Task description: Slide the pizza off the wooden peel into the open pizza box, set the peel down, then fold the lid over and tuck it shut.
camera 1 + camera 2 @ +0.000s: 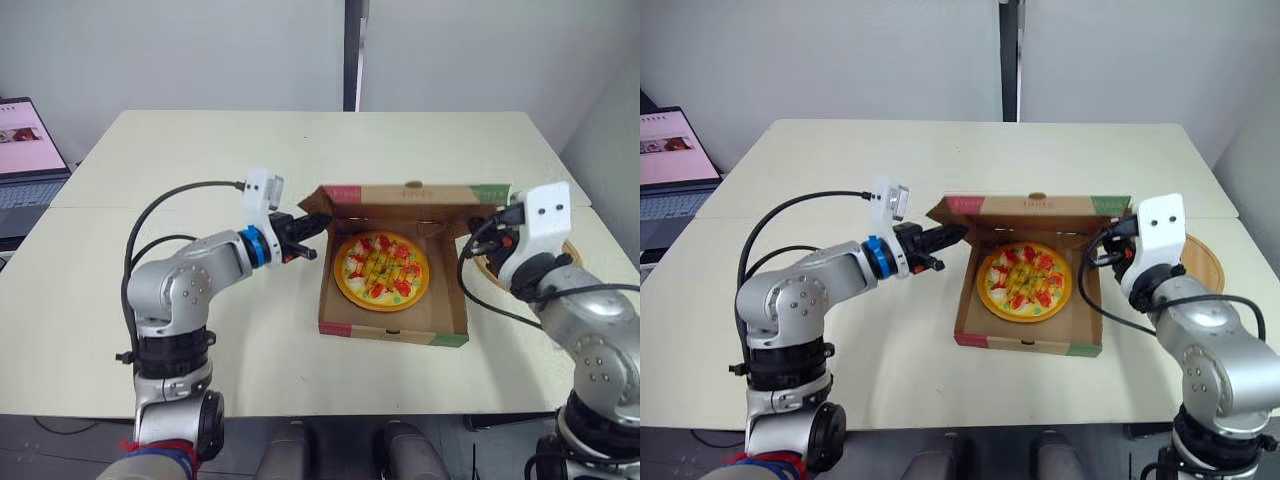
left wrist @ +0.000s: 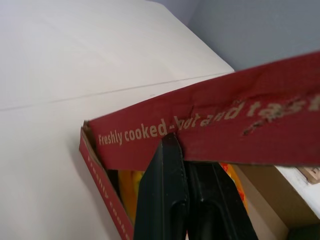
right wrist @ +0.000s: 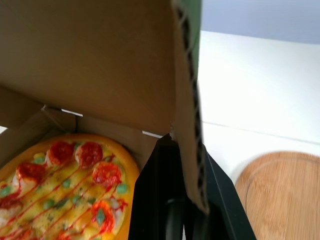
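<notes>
The pizza lies flat inside the cardboard pizza box on the table. The lid stands partly raised along the box's far side, with its red and green front strip facing me. My left gripper is shut on the lid's left corner flap, the red strip printed "Freshly cooked". At the right corner, my right gripper is shut on the lid's edge, which runs down between its fingers. The round wooden peel rests on the table to the right of the box, behind my right arm.
A laptop with its screen on stands at the table's far left edge. The pale table stretches behind and to the left of the box. A seam between two tabletops runs across at the box's far side.
</notes>
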You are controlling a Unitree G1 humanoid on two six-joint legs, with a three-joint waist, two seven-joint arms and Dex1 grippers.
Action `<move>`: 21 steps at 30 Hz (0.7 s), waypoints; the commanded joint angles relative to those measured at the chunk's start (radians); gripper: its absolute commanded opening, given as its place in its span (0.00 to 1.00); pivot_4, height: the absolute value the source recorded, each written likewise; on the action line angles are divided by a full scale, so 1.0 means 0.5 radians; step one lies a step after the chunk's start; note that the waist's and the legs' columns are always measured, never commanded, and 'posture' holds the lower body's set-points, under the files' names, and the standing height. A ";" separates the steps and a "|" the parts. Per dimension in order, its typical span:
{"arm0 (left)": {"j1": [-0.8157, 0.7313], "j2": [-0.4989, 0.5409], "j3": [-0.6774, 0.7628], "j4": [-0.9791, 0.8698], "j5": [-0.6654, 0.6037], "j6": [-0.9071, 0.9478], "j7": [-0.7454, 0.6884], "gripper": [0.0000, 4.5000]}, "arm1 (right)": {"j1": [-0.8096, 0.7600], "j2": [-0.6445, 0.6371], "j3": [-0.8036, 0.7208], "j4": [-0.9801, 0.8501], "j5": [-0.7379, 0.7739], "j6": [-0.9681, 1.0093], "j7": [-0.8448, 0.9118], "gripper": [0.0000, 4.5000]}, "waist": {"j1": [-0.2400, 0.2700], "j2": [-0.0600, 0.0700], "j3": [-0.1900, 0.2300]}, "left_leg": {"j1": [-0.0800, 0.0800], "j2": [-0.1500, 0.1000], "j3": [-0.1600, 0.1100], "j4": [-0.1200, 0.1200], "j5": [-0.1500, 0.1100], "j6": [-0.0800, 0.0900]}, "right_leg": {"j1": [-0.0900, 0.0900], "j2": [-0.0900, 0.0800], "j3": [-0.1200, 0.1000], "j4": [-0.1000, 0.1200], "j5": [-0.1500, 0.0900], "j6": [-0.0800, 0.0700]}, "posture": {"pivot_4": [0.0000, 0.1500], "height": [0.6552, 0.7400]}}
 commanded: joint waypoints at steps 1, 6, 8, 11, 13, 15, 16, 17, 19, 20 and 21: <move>0.105 -0.036 -0.023 -0.125 -0.078 -0.009 0.019 0.00 | 0.078 0.061 0.037 -0.135 0.015 -0.118 -0.008 0.01 | -0.002 0.000 0.000 | 0.000 0.000 0.000 0.000 0.000 0.000 | 0.000 0.000 0.000 0.000 0.000 0.000 | 1.00 1.00; 0.320 -0.062 -0.040 -0.219 -0.126 -0.047 0.042 0.00 | 0.291 0.167 0.077 -0.199 -0.008 -0.301 -0.042 0.01 | -0.003 0.001 -0.001 | 0.002 0.000 0.000 -0.001 0.000 0.000 | 0.001 0.001 0.000 -0.001 0.000 0.000 | 1.00 1.00; 0.380 -0.061 -0.051 -0.223 -0.119 -0.086 0.045 0.00 | 0.370 0.192 0.113 -0.205 -0.022 -0.380 -0.047 0.01 | -0.003 0.001 -0.001 | 0.002 0.000 0.000 -0.001 0.000 0.000 | 0.001 0.001 0.001 0.000 0.000 0.000 | 1.00 1.00; 0.448 -0.047 -0.077 -0.204 -0.092 -0.153 0.040 0.00 | 0.474 0.215 0.170 -0.192 -0.048 -0.496 -0.055 0.01 | -0.004 0.002 -0.002 | 0.003 0.000 0.000 -0.001 0.000 0.000 | 0.002 0.001 0.001 -0.001 0.000 0.000 | 1.00 1.00; 0.474 -0.042 -0.092 -0.194 -0.085 -0.190 0.042 0.00 | 0.536 0.226 0.204 -0.177 -0.069 -0.570 -0.049 0.01 | -0.005 0.002 -0.002 | 0.003 0.001 0.000 -0.001 0.000 0.000 | 0.002 0.001 0.001 -0.001 0.000 0.000 | 1.00 1.00; 0.510 -0.034 -0.117 -0.183 -0.060 -0.246 0.042 0.00 | 0.605 0.236 0.238 -0.145 -0.102 -0.665 -0.039 0.01 | -0.005 0.002 -0.003 | 0.003 0.001 0.000 -0.001 0.000 0.000 | 0.002 0.002 0.000 -0.001 0.000 0.000 | 1.00 1.00; 0.524 -0.025 -0.131 -0.182 -0.049 -0.267 0.040 0.00 | 0.628 0.240 0.248 -0.133 -0.110 -0.701 -0.037 0.01 | -0.005 0.002 -0.003 | 0.003 0.001 0.000 -0.001 0.000 0.000 | 0.003 0.002 0.001 -0.001 0.000 0.000 | 1.00 1.00; 0.533 -0.016 -0.144 -0.182 -0.042 -0.286 0.037 0.00 | 0.648 0.239 0.259 -0.123 -0.117 -0.734 -0.034 0.01 | -0.005 0.001 -0.003 | 0.003 0.001 0.000 -0.001 0.000 0.000 | 0.003 0.002 0.001 -0.001 0.000 0.000 | 1.00 1.00; 0.542 -0.008 -0.157 -0.181 -0.040 -0.310 0.047 0.00 | 0.680 0.252 0.260 -0.108 -0.124 -0.809 -0.032 0.01 | -0.005 0.002 -0.003 | 0.004 0.001 0.000 -0.001 0.000 0.000 | 0.003 0.002 0.001 -0.001 0.000 0.000 | 1.00 1.00; 0.544 -0.001 -0.164 -0.178 -0.036 -0.325 0.048 0.00 | 0.696 0.257 0.256 -0.103 -0.123 -0.834 -0.030 0.01 | -0.005 0.002 -0.003 | 0.004 0.001 0.000 -0.001 0.000 0.000 | 0.003 0.002 0.000 -0.001 0.000 0.000 | 1.00 1.00; 0.547 0.007 -0.170 -0.173 -0.030 -0.338 0.052 0.00 | 0.716 0.262 0.246 -0.102 -0.114 -0.859 -0.020 0.05 | -0.005 0.001 -0.003 | 0.004 0.001 0.000 -0.001 0.000 0.000 | 0.003 0.002 0.000 -0.001 0.000 0.000 | 1.00 1.00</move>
